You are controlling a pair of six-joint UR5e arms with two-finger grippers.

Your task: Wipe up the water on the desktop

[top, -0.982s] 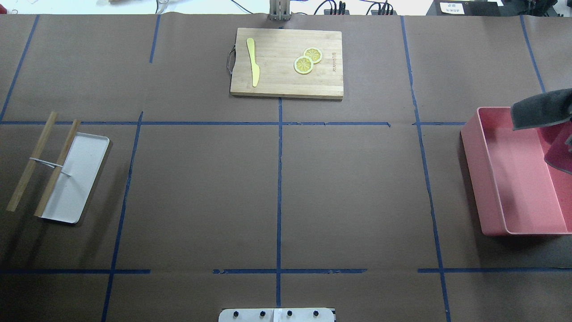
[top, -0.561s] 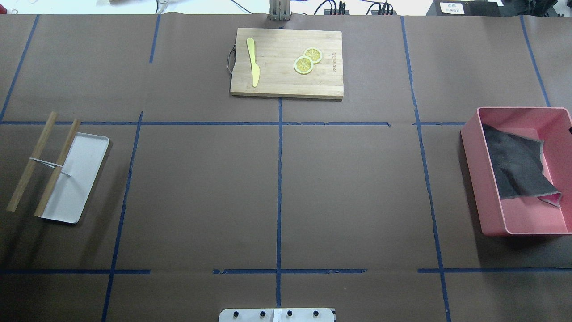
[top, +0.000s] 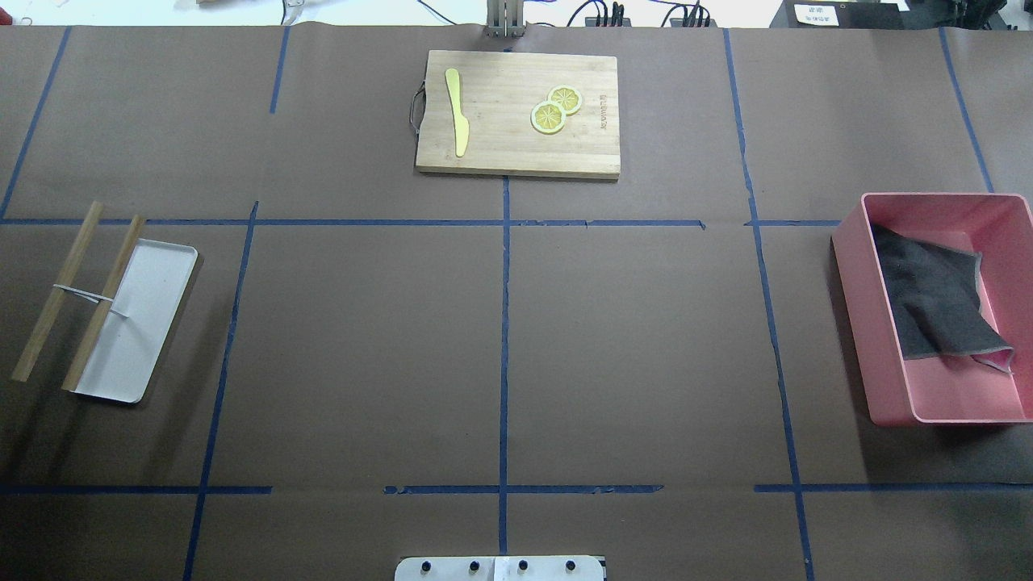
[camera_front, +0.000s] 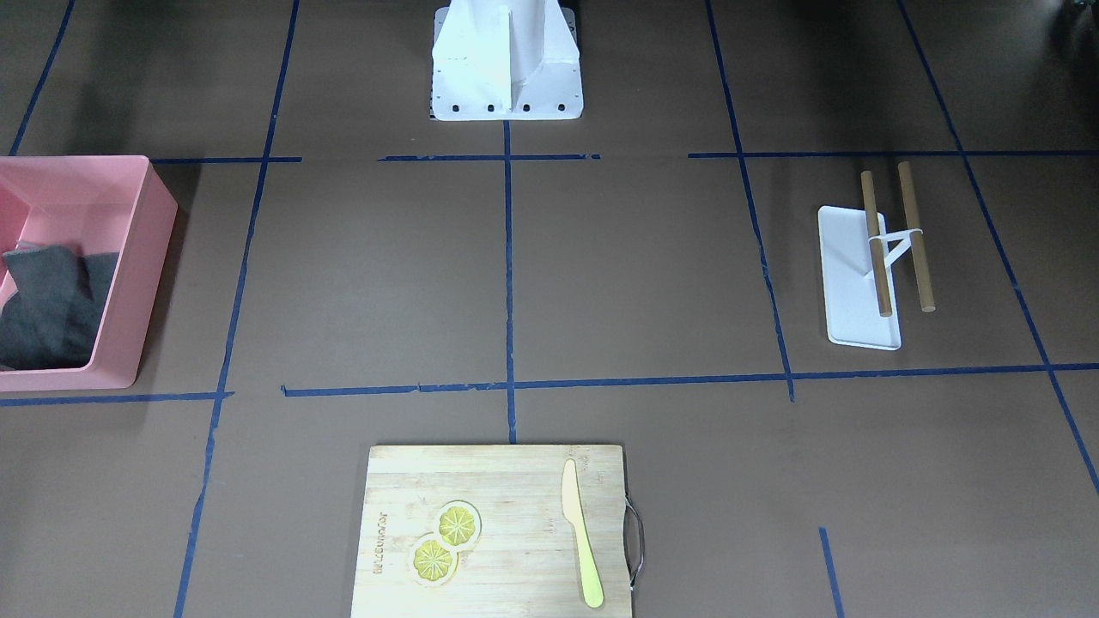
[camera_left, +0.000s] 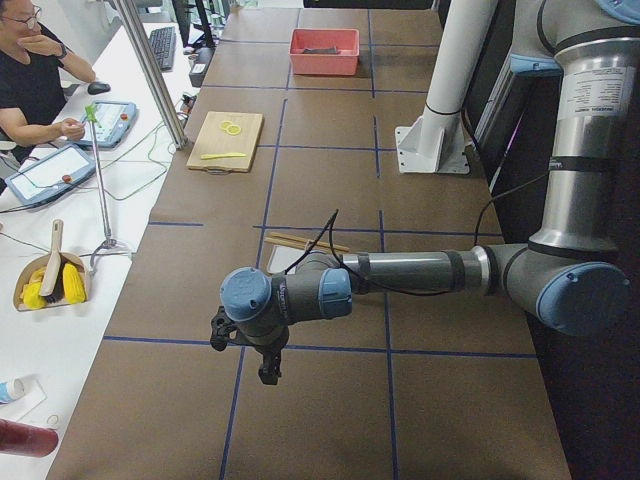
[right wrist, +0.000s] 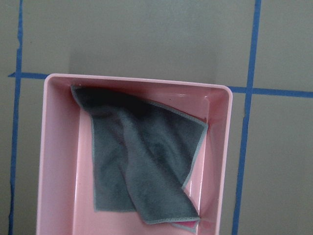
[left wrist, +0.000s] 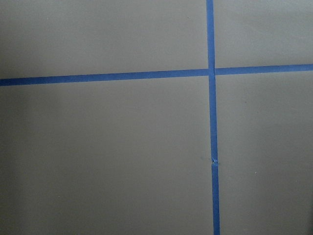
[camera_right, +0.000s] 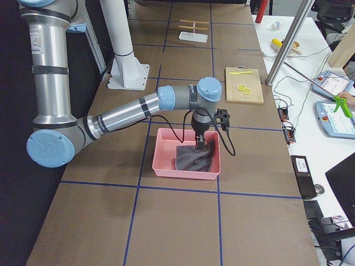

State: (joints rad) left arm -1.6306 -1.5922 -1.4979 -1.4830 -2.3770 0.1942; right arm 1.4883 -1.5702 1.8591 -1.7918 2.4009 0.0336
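The desktop (top: 629, 339) is dark brown with blue tape lines; I see no water on it. A grey cloth (top: 928, 298) lies crumpled in a pink bin (top: 854, 307) at the right end; it also shows in the right wrist view (right wrist: 142, 166) and the front view (camera_front: 43, 300). My right gripper (camera_right: 198, 147) hangs over the bin just above the cloth (camera_right: 194, 159); it is open. My left gripper (camera_left: 268, 372) hovers over bare desktop at the left end; it is open.
A wooden cutting board (top: 516, 113) with a yellow knife (top: 457, 113) and lemon slices (top: 555, 109) lies at the far middle. A white tray (top: 137, 323) with two wooden sticks (top: 56, 290) lies at the left. An operator (camera_left: 30, 80) sits beyond the table.
One second ago the grey cloth hung in the air above the bin at the right edge. It dropped into the bin and has lain still since.
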